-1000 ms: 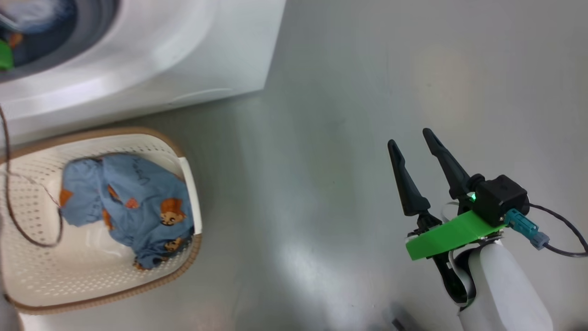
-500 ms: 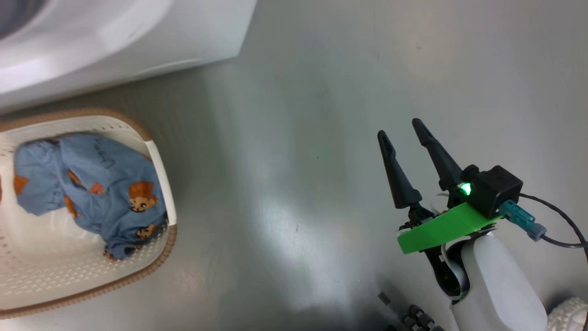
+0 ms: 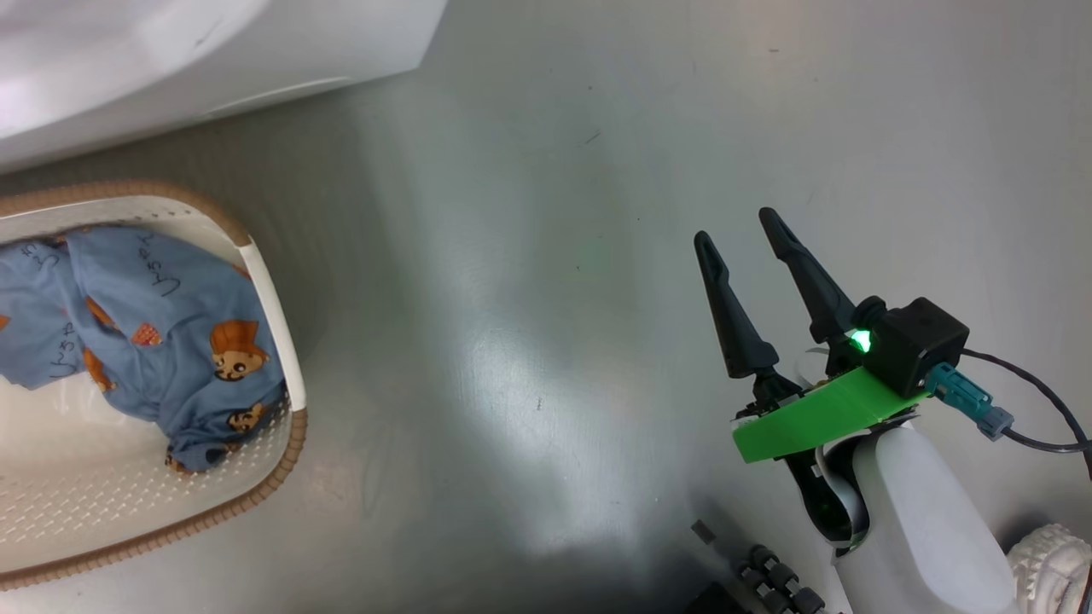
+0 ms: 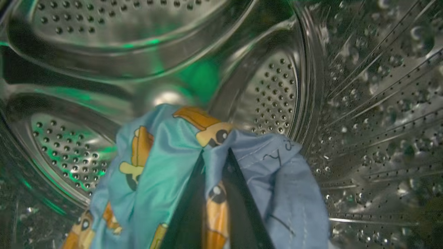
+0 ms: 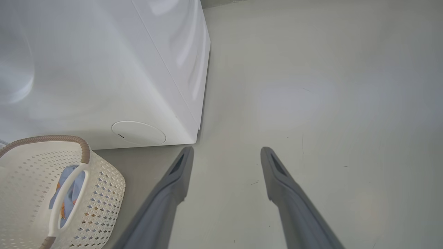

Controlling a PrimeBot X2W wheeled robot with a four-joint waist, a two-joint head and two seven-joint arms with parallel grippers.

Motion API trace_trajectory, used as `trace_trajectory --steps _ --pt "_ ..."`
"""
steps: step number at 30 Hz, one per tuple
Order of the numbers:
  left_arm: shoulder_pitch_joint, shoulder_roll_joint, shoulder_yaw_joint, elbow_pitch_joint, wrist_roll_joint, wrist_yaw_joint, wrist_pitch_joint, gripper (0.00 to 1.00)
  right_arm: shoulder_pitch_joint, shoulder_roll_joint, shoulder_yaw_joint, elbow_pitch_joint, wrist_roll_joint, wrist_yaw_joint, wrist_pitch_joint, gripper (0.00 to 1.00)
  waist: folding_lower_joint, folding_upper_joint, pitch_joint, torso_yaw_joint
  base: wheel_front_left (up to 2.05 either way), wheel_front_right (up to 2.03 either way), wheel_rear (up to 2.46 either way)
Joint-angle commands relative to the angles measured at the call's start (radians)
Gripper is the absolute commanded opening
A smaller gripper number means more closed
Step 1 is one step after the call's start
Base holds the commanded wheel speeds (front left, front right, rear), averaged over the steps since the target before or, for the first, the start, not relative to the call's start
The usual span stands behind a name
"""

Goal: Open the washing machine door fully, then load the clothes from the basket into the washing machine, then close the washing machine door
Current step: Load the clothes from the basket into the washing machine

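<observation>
- Your left gripper (image 4: 215, 162) pinches a bear-print garment (image 4: 162, 162) inside the drum (image 4: 273, 86)
- Your right gripper (image 3: 732, 226), wide and empty, hangs right of the basket (image 3: 275, 341)

Laundry area: washing machine (image 5: 104, 69), basket (image 5: 104, 180)

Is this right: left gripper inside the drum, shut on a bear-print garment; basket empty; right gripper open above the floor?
No, the basket is not empty: the head view shows blue bear-print clothes lying in it. The rest stands: left gripper inside the drum, shut on a bear-print garment; right gripper open above the floor.
</observation>
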Motion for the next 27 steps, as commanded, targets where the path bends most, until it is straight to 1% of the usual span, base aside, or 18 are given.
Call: trace_trajectory --steps 1,2,3,4,5,10,20,27 --pt "0.043 0.04 0.03 -0.038 0.006 0.009 -0.003 0.0 0.017 0.004 0.022 -0.019 0.02 0.002 -0.005 1.0 0.0 0.0 -0.001 0.001 0.0 0.0 0.0" --pt "0.059 0.033 0.044 -0.041 0.004 0.011 -0.003 0.0 0.015 0.004 0.024 -0.018 0.021 0.002 -0.005 1.0 0.0 0.0 -0.003 0.001 0.0 0.0 0.0" --pt "0.073 0.026 0.056 -0.04 0.002 0.013 -0.003 0.06 0.013 0.004 0.025 -0.02 0.024 0.002 -0.005 1.0 0.0 0.0 -0.006 0.001 0.0 0.0 0.0" --pt "0.085 0.021 0.064 -0.043 0.005 0.012 -0.003 0.64 0.013 0.004 0.025 -0.023 0.025 0.002 -0.005 1.0 0.0 0.0 -0.009 0.001 0.0 0.0 0.0" --pt "0.097 0.017 0.067 -0.04 0.009 0.01 -0.003 1.0 0.014 0.004 0.025 -0.023 0.025 0.002 -0.005 1.0 0.0 0.0 -0.012 0.001 0.0 0.0 0.0" --pt "0.128 -0.009 0.08 0.004 0.007 0.002 -0.003 1.0 0.018 0.004 0.02 -0.02 0.021 0.002 -0.005 1.0 0.0 0.0 -0.022 0.005 0.0 0.0 0.0" --pt "0.123 -0.039 0.071 0.136 0.004 -0.005 -0.003 1.0 0.021 0.004 0.011 -0.011 0.012 0.002 -0.005 1.0 0.0 0.0 -0.05 0.02 0.0 0.0 0.0" --pt "0.142 -0.059 0.076 0.169 0.002 -0.008 -0.004 1.0 0.021 0.004 0.007 -0.004 0.007 0.002 -0.005 1.0 0.0 0.0 -0.082 0.031 0.0 0.0 0.0"
